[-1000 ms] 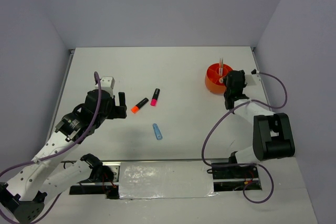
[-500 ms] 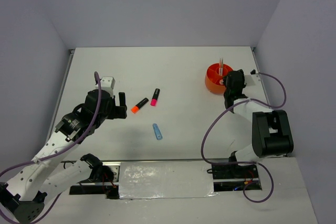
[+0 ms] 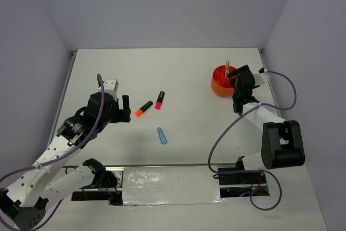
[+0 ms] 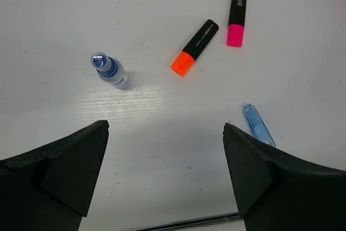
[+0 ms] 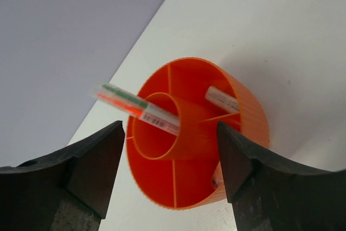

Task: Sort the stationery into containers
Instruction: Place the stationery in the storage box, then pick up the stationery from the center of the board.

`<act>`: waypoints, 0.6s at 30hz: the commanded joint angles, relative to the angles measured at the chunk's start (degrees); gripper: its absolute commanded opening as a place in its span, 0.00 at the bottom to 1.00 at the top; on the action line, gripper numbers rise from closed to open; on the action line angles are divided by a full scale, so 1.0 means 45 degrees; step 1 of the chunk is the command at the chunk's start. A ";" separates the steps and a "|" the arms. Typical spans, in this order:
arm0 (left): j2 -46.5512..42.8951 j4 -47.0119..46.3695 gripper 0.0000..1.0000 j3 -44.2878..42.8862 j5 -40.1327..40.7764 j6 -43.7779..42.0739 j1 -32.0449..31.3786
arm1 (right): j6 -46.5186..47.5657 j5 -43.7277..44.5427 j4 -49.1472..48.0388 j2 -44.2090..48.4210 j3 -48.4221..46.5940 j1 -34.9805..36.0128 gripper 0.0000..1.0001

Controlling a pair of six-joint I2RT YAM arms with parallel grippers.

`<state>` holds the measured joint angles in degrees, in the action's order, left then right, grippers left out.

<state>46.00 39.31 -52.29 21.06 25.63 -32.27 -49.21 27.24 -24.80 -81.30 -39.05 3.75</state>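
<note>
Right gripper (image 3: 235,78), fingers spread and empty, is shifting slightly up-right beside the orange tub (image 5: 246,112), which is holding a pen (image 5: 138,109). Left gripper (image 4: 165,133) is staying put, spread, hovering over the highlighters (image 4: 194,47), bottle (image 4: 110,71) and blue strip (image 4: 258,125).

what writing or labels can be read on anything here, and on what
Nothing reads clearly.
Orange highlighter: white print along its black barrel, too small to read.
Pink highlighter: faint print on the barrel, too small to read.
Pen in the orange tub: green and red markings, blurred, unreadable.
</note>
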 commanded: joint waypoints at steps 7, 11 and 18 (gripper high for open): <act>0.0246 0.0130 0.99 -0.0371 0.1547 0.0650 0.0043 | 0.3510 -0.0469 0.3591 0.2870 -0.2062 0.2541 0.91; 0.0540 0.1009 0.99 -0.0683 0.3266 0.1588 0.0159 | 0.4724 -0.0252 0.7008 0.2269 -0.3664 0.4749 1.00; -0.0063 0.1675 0.99 -0.0822 0.4500 0.2352 0.0550 | 0.4998 -0.1484 1.1109 -0.0289 -0.6083 0.8284 1.00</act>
<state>48.03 45.84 -53.71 36.77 33.67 -30.35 -29.26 22.70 12.01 -77.65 -61.73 36.10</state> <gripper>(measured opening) 0.993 0.994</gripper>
